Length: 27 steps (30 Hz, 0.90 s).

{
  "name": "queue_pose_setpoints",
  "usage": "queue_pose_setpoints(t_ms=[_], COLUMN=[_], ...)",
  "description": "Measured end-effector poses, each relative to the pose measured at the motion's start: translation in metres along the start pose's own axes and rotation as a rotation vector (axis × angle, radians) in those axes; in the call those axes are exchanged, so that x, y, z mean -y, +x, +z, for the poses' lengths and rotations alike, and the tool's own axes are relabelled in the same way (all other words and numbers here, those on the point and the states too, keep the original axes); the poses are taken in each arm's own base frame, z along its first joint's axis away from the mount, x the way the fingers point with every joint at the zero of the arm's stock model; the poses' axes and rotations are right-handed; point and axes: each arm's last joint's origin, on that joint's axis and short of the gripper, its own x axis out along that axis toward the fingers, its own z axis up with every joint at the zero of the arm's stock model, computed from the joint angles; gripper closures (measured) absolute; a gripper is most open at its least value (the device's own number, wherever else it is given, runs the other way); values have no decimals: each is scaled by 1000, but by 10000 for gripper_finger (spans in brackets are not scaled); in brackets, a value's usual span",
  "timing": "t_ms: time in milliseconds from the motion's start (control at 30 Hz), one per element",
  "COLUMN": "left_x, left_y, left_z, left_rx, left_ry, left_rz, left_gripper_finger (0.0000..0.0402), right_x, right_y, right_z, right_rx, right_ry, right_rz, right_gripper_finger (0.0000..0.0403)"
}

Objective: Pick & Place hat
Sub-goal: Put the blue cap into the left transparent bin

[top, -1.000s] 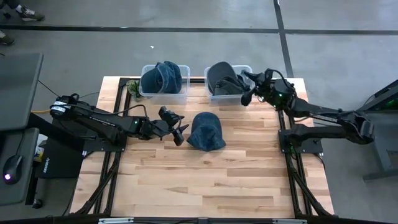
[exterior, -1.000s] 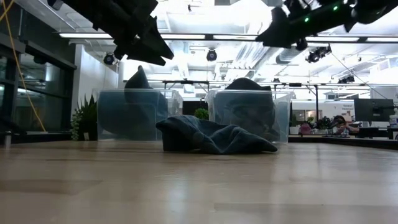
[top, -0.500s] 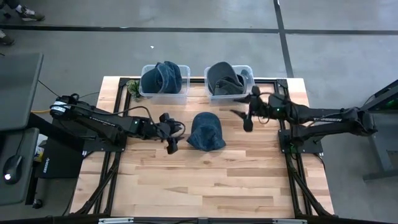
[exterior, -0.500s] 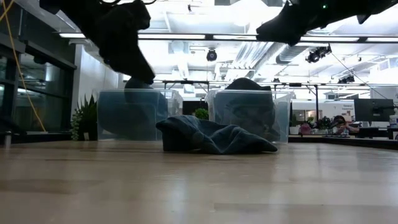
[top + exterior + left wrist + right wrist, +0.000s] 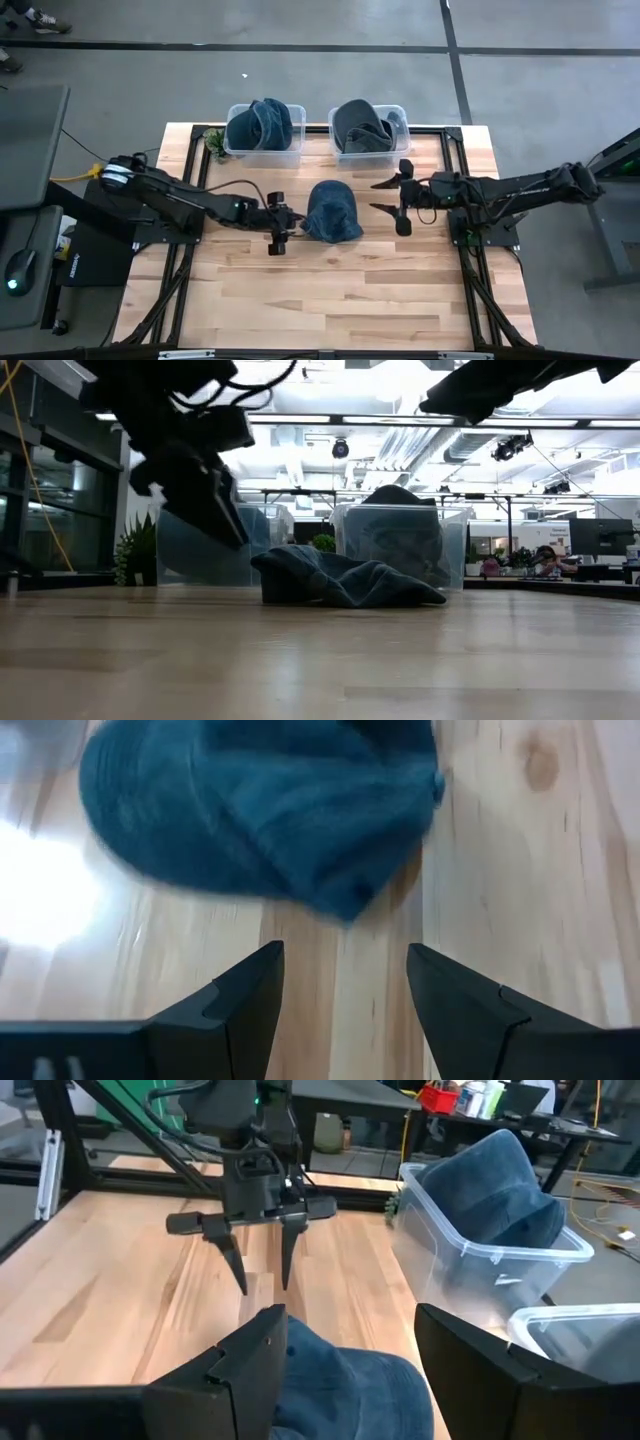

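Table (image 5: 300,290) – three hats, two bins

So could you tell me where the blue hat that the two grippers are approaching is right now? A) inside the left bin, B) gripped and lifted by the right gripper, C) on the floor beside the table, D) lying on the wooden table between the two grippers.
D: the blue hat lies flat on the table, with the open left gripper on one side and the open right gripper on the other, neither touching it.

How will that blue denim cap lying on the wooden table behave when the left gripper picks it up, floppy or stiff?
Probably floppy: the blue denim cap lies slumped and creased on the wooden table, so it should sag from a pinch. It looks like soft cloth, likely light and not slippery. The open left gripper sits beside its edge; a push might bunch it rather than slide it.
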Motion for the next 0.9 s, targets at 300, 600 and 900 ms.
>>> queue_pose_setpoints(t_ms=[300, 600, 900], left_x=[6, 7, 4], left_y=[23, 24, 34], left_z=[-1, 7, 6], left_rx=[5, 87, 101], left_ry=[-10, -158, -315], left_rz=[19, 9, 62], left_gripper_finger=[192, 192, 192], right_x=[-10, -16, -21], right_y=[-2, -4, -5], right_z=[-1, -2, -2], right_rx=[-14, -25, -28], right_ry=[1, -9, 9], right_rz=[33, 29, 51], right_gripper_finger=[187, 187, 187])
